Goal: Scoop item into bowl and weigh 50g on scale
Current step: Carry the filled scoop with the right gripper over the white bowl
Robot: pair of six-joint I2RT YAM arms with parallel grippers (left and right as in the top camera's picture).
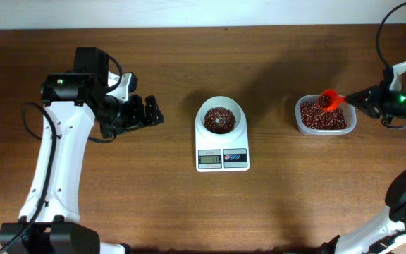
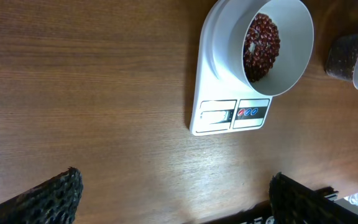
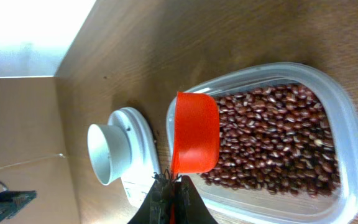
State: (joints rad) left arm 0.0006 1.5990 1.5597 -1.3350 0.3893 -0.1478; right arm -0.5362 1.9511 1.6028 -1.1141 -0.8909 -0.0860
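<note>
1. The scale (image 1: 222, 159) lies flat near the middle of the wooden table (image 1: 118, 212), with its display and buttons on the near edge. The reading looks to be about 33.
2. The bowl (image 1: 235, 109) stands upright on the scale platform and covers most of it.
3. A low heap of beans (image 1: 219, 119) sits in the bottom of the bowl. The white wall shows bare all around it.
4. A clear plastic tub (image 1: 351, 121) rests on the table to the right of the scale, well apart from it. It holds a larger layer of the same beans.
5. The right gripper (image 1: 353, 99) comes in from the right edge. Its jaws are clenched on the handle of a red scoop (image 1: 328, 99).
6. The scoop is over the far left part of the tub, above the beans. The right wrist view shows only its outer shell, so its contents cannot be confirmed.
7. The left gripper (image 1: 156, 113) is to the left of the scale, apart from it and pointing towards it.
8. Its jaws are released and spread wide. In the left wrist view the two dark fingers (image 2: 48, 196) stand far apart with only bare tabletop between them, and they grasp nothing.
</note>
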